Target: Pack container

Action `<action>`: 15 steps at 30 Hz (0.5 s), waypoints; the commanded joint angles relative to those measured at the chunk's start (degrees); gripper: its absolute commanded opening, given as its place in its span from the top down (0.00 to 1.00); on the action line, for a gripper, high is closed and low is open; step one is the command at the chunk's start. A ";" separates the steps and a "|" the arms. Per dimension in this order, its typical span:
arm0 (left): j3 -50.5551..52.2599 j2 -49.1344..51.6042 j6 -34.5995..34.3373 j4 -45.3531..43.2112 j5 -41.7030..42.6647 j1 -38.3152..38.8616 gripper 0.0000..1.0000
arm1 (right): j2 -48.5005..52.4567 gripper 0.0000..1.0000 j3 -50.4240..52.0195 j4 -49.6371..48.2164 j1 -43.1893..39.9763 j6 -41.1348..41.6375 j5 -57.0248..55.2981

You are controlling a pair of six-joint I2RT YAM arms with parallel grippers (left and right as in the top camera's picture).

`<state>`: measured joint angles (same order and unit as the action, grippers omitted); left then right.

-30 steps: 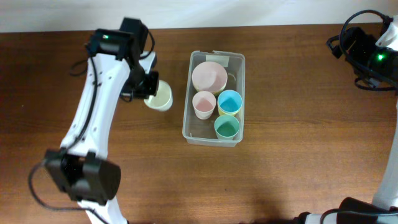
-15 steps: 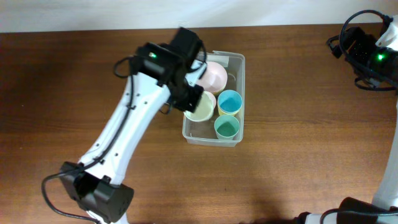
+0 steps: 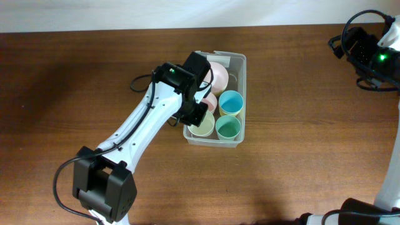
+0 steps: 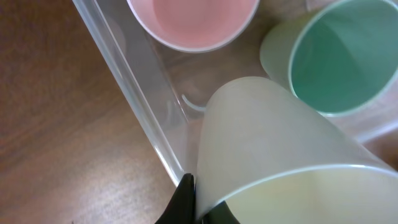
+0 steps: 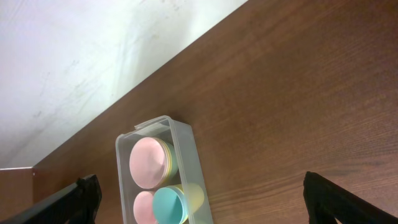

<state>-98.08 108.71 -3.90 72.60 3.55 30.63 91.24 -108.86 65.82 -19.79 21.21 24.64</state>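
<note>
The clear container (image 3: 242, 70) stands mid-table with a white label at its far end. In it are a stack of bowls with a pink one on top, a pink cup (image 3: 210, 101), a blue cup (image 3: 230, 102) and a green cup (image 3: 228, 127). My left gripper (image 3: 195, 116) is shut on the rim of a pale yellow cup (image 3: 202, 129), which is tilted in the container's near left corner. In the left wrist view the yellow cup (image 4: 273, 143) lies against the container wall (image 4: 137, 93), beside the green cup (image 4: 342, 56) and pink cup (image 4: 193, 22). My right gripper (image 3: 359, 44) is open and empty, far right.
The right wrist view shows the container (image 5: 186, 155) from afar with the stacked bowls (image 5: 148, 163) and blue cup (image 5: 171, 205), between my open right gripper fingers (image 5: 202, 190). The brown table (image 3: 300, 156) ends at a white wall at the back.
My left arm carried the pale yellow cup from the table left of the container over the rim and down into its near left corner. The right arm has not moved.
</note>
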 commanded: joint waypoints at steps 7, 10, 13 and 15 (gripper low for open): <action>-1.66 0.17 0.07 0.90 -1.44 -0.26 0.28 | 0.22 0.01 -0.04 0.00 -0.15 0.26 0.22; -6.93 0.13 0.04 4.81 -1.44 -2.12 0.28 | 0.22 0.01 -0.04 -0.02 -0.15 0.26 0.22; -15.08 0.13 0.07 9.86 -1.86 -5.46 0.28 | 0.22 0.01 -0.04 0.00 -0.15 0.26 0.22; -20.98 0.13 0.07 12.98 -3.04 -8.57 0.26 | 0.22 0.01 -0.04 -0.02 -0.15 0.26 0.22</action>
<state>-111.87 109.21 -4.12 83.55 2.42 26.11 91.24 -108.86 65.82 -19.79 21.26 24.62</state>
